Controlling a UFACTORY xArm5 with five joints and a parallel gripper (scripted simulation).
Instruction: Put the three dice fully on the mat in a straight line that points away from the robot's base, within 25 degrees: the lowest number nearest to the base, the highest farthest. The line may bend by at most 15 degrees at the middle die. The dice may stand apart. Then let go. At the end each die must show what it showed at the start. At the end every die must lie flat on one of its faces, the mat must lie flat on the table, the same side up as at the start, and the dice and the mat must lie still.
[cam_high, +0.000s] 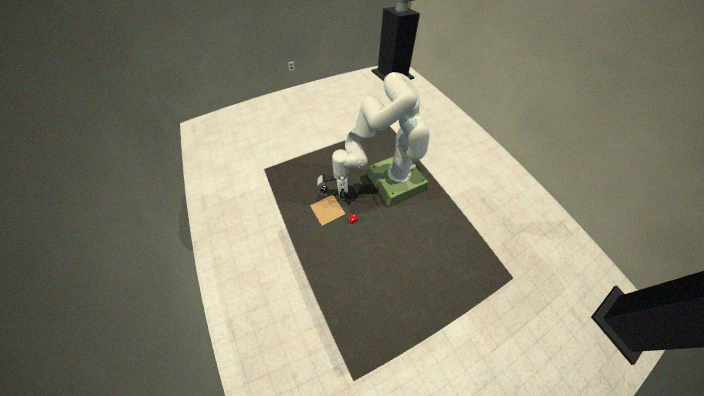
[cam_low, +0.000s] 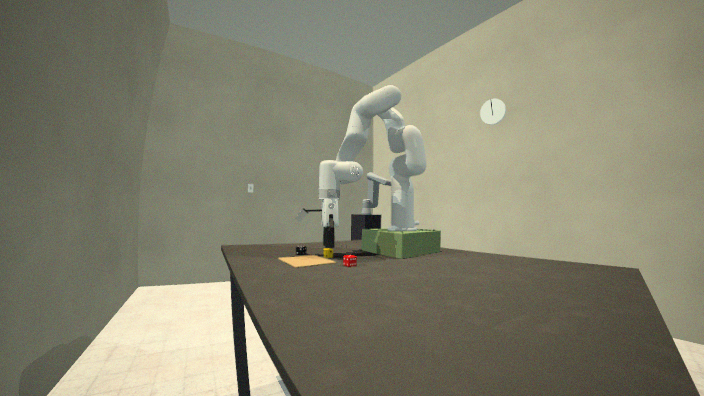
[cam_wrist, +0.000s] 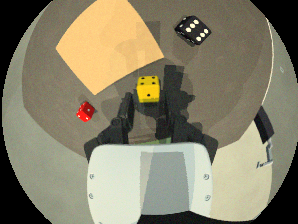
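The tan mat (cam_high: 327, 210) (cam_low: 306, 261) (cam_wrist: 107, 45) lies flat, with no die on it. A yellow die (cam_low: 328, 253) (cam_wrist: 148, 90) stands on the table just off the mat's edge; the wrist view shows its four-pip and one-pip faces. My gripper (cam_high: 342, 196) (cam_wrist: 148, 99) is part open over this die, a finger on each side and gaps visible beside it. A red die (cam_high: 353, 219) (cam_low: 350, 261) (cam_wrist: 85, 112) lies off one mat corner. A black die (cam_high: 323, 189) (cam_low: 301, 250) (cam_wrist: 193, 30), with a six-pip face visible, lies off the mat on the other side.
The robot's base stands on a green block (cam_high: 407, 192) (cam_low: 422, 243) close behind the gripper. The dark table top (cam_high: 400, 280) (cam_low: 425, 310) bears everything. Its edge passes beyond the mat and the black die. Black pedestals stand off the table.
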